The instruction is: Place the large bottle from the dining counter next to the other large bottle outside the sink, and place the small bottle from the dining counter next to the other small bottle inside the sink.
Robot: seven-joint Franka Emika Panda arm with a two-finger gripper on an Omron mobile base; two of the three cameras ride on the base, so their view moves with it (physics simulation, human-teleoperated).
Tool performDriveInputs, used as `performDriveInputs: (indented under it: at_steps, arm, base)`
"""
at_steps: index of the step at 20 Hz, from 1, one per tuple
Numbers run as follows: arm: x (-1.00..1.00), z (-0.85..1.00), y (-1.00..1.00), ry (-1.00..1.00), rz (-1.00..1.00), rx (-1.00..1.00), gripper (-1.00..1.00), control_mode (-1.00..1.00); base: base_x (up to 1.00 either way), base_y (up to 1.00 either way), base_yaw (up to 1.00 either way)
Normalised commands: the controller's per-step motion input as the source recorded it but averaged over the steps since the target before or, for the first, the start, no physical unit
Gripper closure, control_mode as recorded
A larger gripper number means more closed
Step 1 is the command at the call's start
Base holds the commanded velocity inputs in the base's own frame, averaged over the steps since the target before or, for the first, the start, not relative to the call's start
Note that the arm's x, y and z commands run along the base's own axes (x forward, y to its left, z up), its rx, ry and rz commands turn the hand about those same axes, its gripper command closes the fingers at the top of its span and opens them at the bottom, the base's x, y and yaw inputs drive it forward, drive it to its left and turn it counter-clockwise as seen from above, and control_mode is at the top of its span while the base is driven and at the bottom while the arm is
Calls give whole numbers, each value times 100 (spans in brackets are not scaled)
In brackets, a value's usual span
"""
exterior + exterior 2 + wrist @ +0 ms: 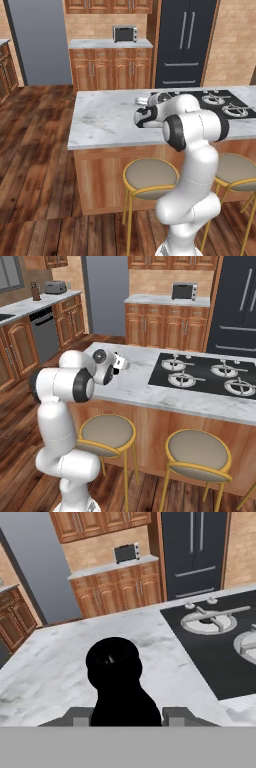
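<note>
We see the gripper (125, 714) clamped on a dark bottle (117, 684), above the marble counter (55, 667) beside the stove (220, 647).

dining counter (60, 662) under hand – white-grey marble top with faint veining, light wood sides. stove plate (220, 647) to hand's right – black, pale grey burner rings. bottle (117, 687) right in front of hand reads near-black. stools (150, 176) below – tan seats, yellow-gold legs. fridge (192, 552) far ahead, dark.
</note>
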Motion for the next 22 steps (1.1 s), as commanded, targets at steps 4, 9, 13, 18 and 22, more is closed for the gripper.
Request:
performDriveInputs:
  at_steps: [4,9,13,18,22]
  arm:
    - [-64,8,0,0,0,0,100,-100]
    - [-58,10,0,0,2,0,100,-100]
    - [-43,7,0,0,5,0,100,-100]
    - [-26,1,-4,3,7,0,100,-100]
    - [-20,0,-4,10,11,0,100,-100]
  base:
    - [0,0,0]
    - [0,0,0]
    - [0,0,0]
    - [0,0,0]
    - [0,0,0]
